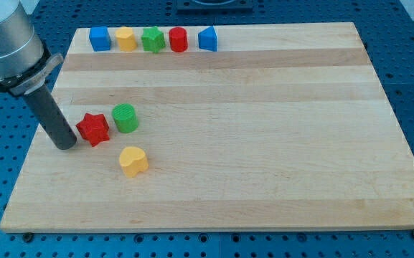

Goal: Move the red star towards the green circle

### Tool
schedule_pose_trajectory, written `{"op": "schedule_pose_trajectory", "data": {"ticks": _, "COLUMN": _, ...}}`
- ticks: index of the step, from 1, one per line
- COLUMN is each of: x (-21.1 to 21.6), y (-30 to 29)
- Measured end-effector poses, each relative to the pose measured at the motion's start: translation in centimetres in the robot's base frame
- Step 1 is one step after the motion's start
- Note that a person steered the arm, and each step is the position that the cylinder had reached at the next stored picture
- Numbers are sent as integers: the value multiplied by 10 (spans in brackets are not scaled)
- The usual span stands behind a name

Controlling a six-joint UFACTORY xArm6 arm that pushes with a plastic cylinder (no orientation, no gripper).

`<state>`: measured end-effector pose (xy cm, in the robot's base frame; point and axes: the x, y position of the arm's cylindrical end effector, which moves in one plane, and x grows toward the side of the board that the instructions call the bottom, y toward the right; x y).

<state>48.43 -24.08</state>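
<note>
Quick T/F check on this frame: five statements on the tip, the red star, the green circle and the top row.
1. My tip sits just at the view's left of the red star. True.
2. The green circle lies to the view's left of the red star. False: it is at the star's right, slightly higher, very close.
3. The yellow heart is below the green circle in the view. True.
4. Five blocks line the wooden board along its top edge. True.
5. That row's rightmost block is yellow. False: it is the blue triangular block.
</note>
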Motion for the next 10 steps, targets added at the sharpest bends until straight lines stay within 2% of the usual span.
{"op": "schedule_pose_trajectory", "data": {"ticks": 1, "x": -13, "y": 11}}
{"op": "schedule_pose_trajectory", "data": {"ticks": 3, "x": -14, "y": 51}}
{"op": "schedule_pose_trajectory", "data": {"ticks": 7, "x": -65, "y": 152}}
{"op": "schedule_pose_trajectory", "data": {"ticks": 10, "x": -66, "y": 218}}
